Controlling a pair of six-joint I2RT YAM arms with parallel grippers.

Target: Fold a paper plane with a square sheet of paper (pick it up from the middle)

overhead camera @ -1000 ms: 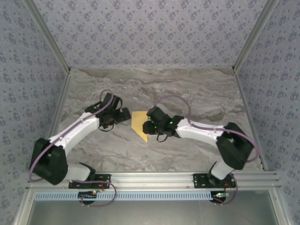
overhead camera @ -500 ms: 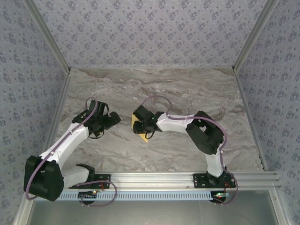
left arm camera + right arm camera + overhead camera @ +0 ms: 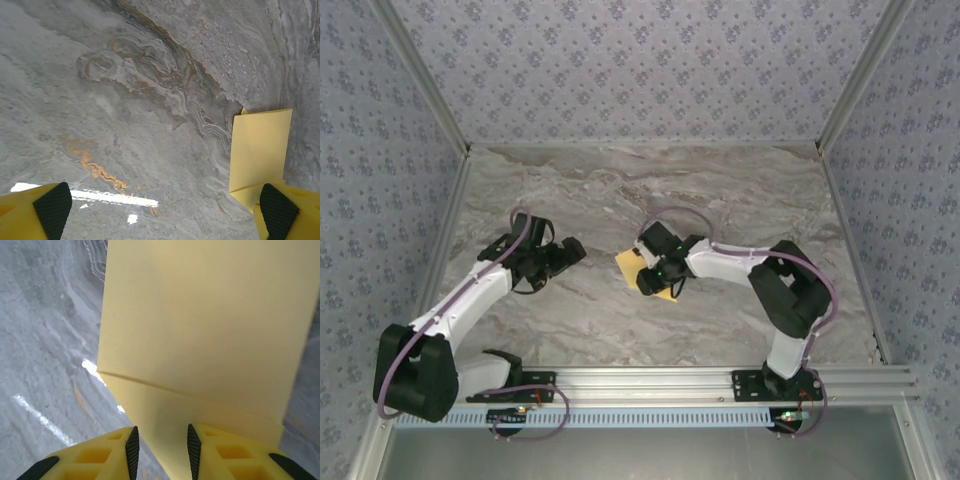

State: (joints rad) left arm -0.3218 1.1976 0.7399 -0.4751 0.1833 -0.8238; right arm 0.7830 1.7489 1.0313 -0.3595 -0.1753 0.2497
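Near the middle of the grey marble-patterned table (image 3: 740,200), a little toward 3 o'clock of centre, the mustard-yellow sheet of paper (image 3: 629,267) lies partly folded, and most of it is covered from above by the right claw (image 3: 652,278). That arm reaches in from the 4 o'clock corner and bends back so its claw sits directly over the sheet. From the right wrist, the right claw (image 3: 652,278) (image 3: 162,452) stands part open: its two black pads (image 3: 132,447) show a clear gap with yellow paper in it, and the sheet (image 3: 200,325) runs on toward 12 o'clock from the fingers, with a straight crease crossing it just ahead of the tips. The paper also shows beyond the finger at 3 o'clock, so the fingers seem to sit on top of it, and I cannot tell whether they pinch any layer. At 9 o'clock of the paper, well apart from it, the left claw (image 3: 572,250) points toward the sheet. In its own wrist view the left claw (image 3: 162,215) is spread as wide as it goes, with bare table between the fingertips (image 3: 50,210) and nothing held. The folded sheet (image 3: 260,150) lies flat at 3 o'clock in that view, its lower flap close to the finger on that side
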